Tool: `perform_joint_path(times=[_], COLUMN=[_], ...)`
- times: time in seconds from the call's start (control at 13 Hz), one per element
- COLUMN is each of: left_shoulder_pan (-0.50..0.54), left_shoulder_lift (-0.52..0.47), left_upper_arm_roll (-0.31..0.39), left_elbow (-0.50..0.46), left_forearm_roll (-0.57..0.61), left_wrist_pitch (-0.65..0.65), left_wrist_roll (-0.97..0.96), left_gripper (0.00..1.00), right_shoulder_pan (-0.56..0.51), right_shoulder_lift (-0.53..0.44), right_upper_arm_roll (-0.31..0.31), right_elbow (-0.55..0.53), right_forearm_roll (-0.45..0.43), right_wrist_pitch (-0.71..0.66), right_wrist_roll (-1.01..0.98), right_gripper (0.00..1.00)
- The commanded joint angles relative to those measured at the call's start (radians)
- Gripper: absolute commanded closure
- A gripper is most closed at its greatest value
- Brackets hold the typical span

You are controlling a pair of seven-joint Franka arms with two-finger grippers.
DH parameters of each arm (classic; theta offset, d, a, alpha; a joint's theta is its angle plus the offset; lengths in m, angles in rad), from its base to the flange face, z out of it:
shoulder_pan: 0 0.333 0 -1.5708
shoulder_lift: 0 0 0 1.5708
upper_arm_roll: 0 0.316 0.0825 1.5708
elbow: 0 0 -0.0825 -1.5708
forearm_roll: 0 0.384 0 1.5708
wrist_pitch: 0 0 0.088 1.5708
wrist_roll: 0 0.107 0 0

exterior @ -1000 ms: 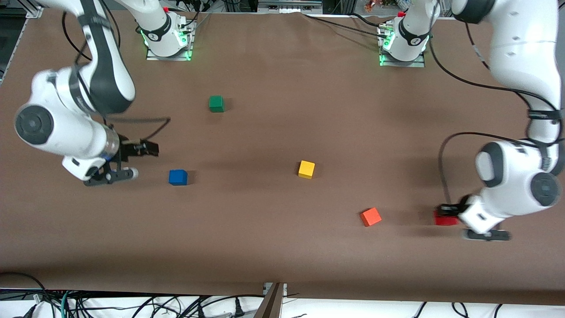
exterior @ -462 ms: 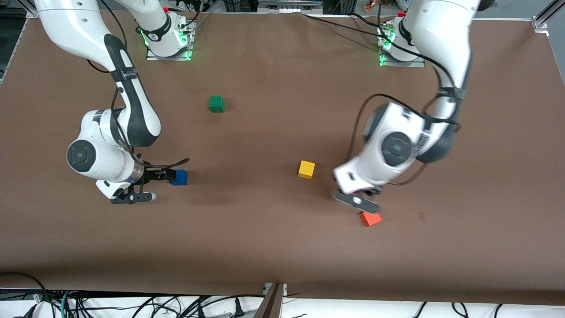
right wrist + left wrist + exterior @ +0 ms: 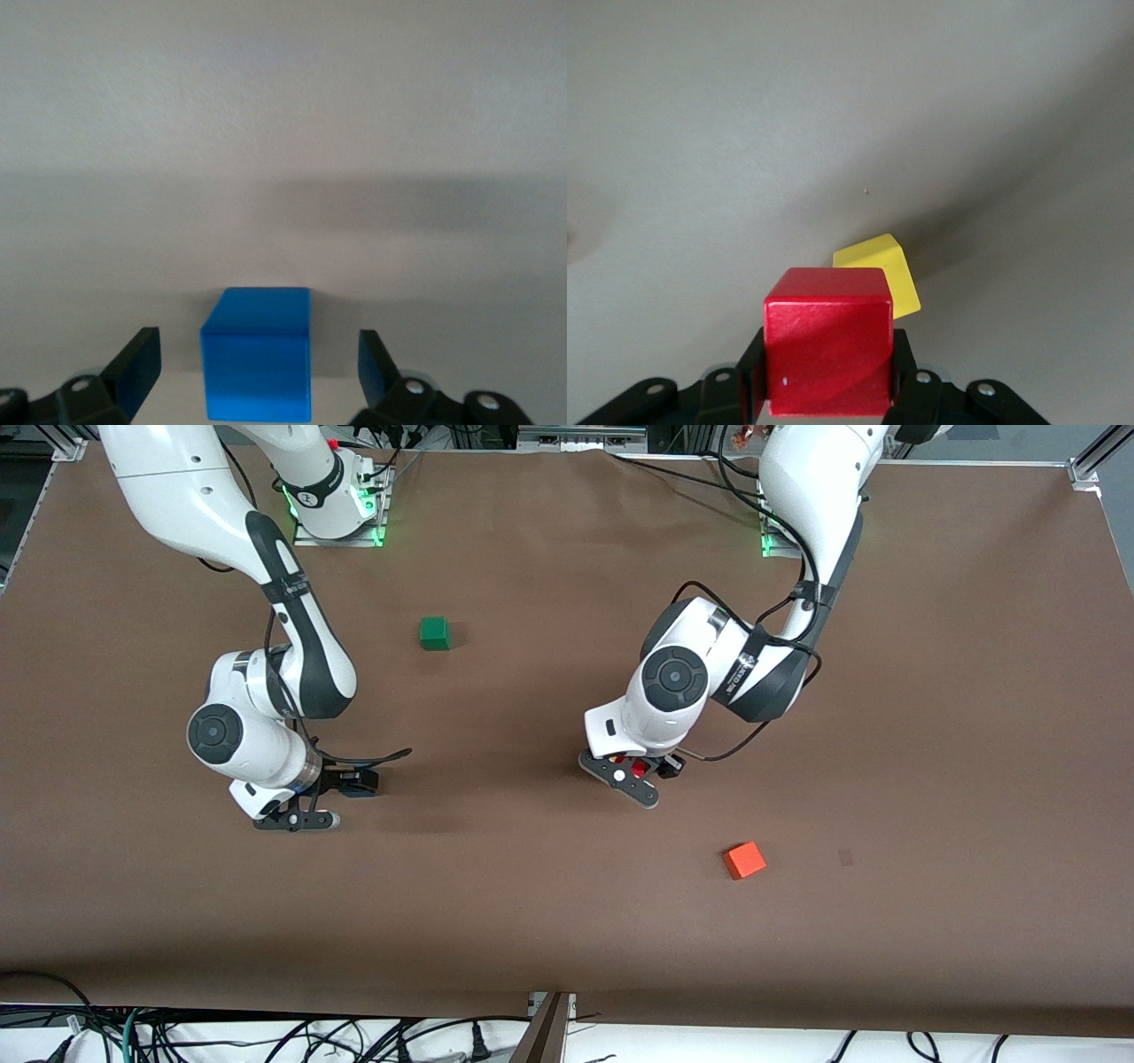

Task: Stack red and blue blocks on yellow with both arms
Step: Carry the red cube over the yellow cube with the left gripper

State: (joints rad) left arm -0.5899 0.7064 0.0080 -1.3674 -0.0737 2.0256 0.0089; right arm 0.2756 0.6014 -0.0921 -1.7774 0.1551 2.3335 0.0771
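The red block (image 3: 827, 341) is clamped between the fingers (image 3: 907, 381) of the left gripper (image 3: 640, 769) and is carried in the air, clear of the table (image 3: 567, 921); in the front view only a sliver of red (image 3: 640, 766) can be seen under the white wrist. In the left wrist view the yellow block (image 3: 880, 273) is seen lying on the table just past the held red one, partly covered by it, and the two are not in contact. From the front camera the yellow block is hidden by the left arm, whose gripper is held over the middle of the table. The blue block (image 3: 258, 352) is seen in the right wrist view resting flat on the table, squarely between the spread fingers (image 3: 135, 365) of the right gripper (image 3: 347, 783), with a clear gap left on each side, so nothing is gripped there yet. In the front view that block is almost wholly covered by the low right gripper, toward the right arm's end of the table. An orange block (image 3: 744, 860) is found lying alone on the table, nearer to the front camera than the left gripper's spot and well apart from it. A green block (image 3: 434, 632) is seen standing farther from the front camera, between the two arms and near neither gripper. Green lights are shown glowing at the base of the right arm (image 3: 335, 509) along the table's top edge.
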Motion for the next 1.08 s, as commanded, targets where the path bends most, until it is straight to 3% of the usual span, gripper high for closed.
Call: perform_joint_path(times=[0.0, 0.54, 0.69, 1.0], left_shoulder_pan=[-0.037, -0.042, -0.045, -0.07], left_shoulder_lift=[0.019, 0.047, 0.047, 0.048], left_upper_arm_roll=[0.018, 0.017, 0.017, 0.018], left_elbow=[-0.009, -0.006, -0.006, -0.007], left_forearm_roll=[0.034, 0.028, 0.034, 0.04], left_wrist_pitch=[0.011, 0.051, 0.053, 0.053], left_wrist_roll=[-0.003, -0.183, -0.242, -0.3], left_gripper=[1.0, 1.0, 1.0, 1.0], right_shoulder_pan=[0.001, -0.001, -0.001, 0.011], right_shoulder_lift=[-0.009, -0.011, -0.023, -0.019], right_upper_arm_roll=[0.002, 0.009, 0.009, 0.011], right_elbow=[-0.034, -0.024, 0.021, 0.289], right_forearm_roll=[0.017, 0.044, 0.04, 0.044], right_wrist_pitch=[0.021, 0.013, -0.034, -0.382], right_wrist_roll=[0.009, 0.001, -0.004, 0.096], right_gripper=[0.03, 0.56, 0.58, 0.58])
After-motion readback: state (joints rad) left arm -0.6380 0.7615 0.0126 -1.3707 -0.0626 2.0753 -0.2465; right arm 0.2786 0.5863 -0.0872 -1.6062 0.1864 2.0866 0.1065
